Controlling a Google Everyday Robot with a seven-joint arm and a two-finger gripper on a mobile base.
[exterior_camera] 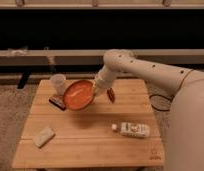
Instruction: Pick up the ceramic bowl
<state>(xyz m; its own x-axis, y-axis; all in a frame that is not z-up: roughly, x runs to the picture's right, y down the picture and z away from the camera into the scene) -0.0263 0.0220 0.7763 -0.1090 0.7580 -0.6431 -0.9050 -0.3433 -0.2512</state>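
- The round, glossy orange-red ceramic bowl is seen left of centre in the frame, tilted steeply with its hollow facing the camera, apparently lifted off the light wooden table.
- Its right rim is clamped by the gripper at the end of the white arm.
- A pale translucent cup and a dark flat object are just left of the bowl.
- A pale sponge-like block is at lower left; a white bottle lies at lower right.
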